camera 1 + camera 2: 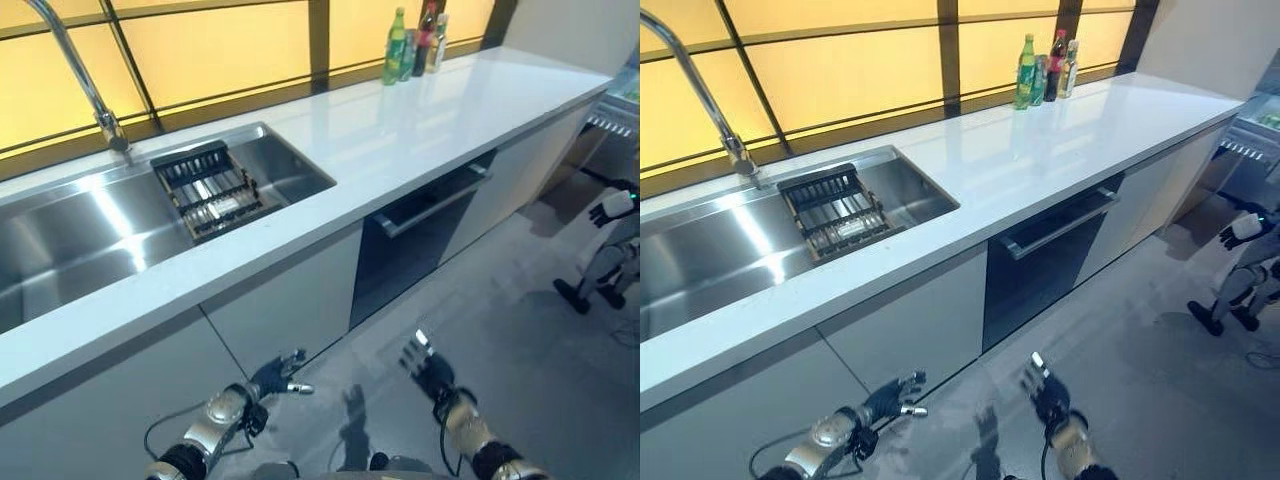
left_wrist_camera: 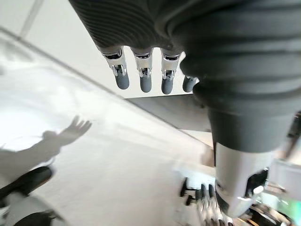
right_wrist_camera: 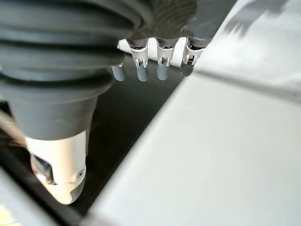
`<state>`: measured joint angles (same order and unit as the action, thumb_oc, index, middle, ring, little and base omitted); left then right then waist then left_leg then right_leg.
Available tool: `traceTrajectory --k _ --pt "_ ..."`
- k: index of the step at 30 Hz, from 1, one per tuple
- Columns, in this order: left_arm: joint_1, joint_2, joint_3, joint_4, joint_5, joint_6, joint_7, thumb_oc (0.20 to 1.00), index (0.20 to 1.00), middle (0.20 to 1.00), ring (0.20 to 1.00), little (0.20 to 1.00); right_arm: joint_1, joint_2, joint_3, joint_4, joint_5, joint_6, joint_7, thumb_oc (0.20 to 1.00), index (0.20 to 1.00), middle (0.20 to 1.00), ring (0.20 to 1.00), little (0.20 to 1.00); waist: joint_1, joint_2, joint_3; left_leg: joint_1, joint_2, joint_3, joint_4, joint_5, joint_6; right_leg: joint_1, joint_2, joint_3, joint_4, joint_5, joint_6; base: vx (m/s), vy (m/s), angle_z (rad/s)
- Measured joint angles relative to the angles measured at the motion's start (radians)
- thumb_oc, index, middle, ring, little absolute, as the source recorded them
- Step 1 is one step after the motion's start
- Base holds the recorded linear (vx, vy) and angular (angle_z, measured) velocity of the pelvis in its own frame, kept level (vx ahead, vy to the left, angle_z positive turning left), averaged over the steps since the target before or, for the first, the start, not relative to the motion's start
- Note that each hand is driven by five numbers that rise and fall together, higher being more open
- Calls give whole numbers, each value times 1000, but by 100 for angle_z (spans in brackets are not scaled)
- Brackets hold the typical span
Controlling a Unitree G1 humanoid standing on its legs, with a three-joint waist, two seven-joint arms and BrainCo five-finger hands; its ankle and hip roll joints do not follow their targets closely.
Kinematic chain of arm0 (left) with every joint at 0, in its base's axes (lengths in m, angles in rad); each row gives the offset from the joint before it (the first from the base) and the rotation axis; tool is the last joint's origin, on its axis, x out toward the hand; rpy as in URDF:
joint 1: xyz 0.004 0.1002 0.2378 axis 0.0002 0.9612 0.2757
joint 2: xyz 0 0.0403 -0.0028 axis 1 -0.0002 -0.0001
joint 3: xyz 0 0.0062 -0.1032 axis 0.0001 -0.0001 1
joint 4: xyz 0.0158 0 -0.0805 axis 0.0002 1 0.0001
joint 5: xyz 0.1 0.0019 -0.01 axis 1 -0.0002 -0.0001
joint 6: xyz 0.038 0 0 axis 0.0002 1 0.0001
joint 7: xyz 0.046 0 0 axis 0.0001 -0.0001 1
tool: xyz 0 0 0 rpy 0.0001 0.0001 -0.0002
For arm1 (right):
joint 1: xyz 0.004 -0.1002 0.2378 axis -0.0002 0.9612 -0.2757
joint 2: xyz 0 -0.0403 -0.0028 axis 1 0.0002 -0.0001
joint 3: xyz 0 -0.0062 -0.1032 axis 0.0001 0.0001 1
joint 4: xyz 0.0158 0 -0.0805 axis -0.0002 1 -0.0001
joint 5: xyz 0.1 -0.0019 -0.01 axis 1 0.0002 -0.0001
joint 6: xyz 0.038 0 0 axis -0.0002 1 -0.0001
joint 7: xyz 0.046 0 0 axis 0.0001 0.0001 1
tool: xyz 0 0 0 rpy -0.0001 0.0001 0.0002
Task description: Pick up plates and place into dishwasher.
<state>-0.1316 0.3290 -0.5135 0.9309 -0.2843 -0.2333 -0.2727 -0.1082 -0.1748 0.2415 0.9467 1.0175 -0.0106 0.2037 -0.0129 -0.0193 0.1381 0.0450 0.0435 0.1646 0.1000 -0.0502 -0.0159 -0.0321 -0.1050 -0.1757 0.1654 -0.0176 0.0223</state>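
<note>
The dishwasher point(image 1: 415, 245) sits under the bench point(image 1: 420, 130) with its door closed, handle at the top edge, to the right of the sink point(image 1: 90, 235). No plates are discernible; a dark rack point(image 1: 208, 190) lies in the sink nearest the dishwasher, its contents too small to tell. Both robot hands hang low, the right one in front of the dishwasher and the left one in front of the pale cabinet to its left, probably clear of the door's swing: the left robot hand point(image 1: 272, 377) and right robot hand point(image 1: 428, 366) have straight fingers and hold nothing. The wrist views confirm the empty fingers; the eye views alone place the bottles point(image 1: 415, 42) beyond the dishwasher on the bench.
</note>
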Motion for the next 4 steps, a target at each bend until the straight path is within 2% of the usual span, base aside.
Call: traceTrajectory --k 4 --pt "48 -67 77 145 -6 1 28 1000 1000 1000 1000 1000 97 16 31 40 -169 106 30 1000 1000 1000 1000 1000 -4 1 -80 58 -6 5 -137 58 2 43 16 1 -103 40 6 52 35 -5"
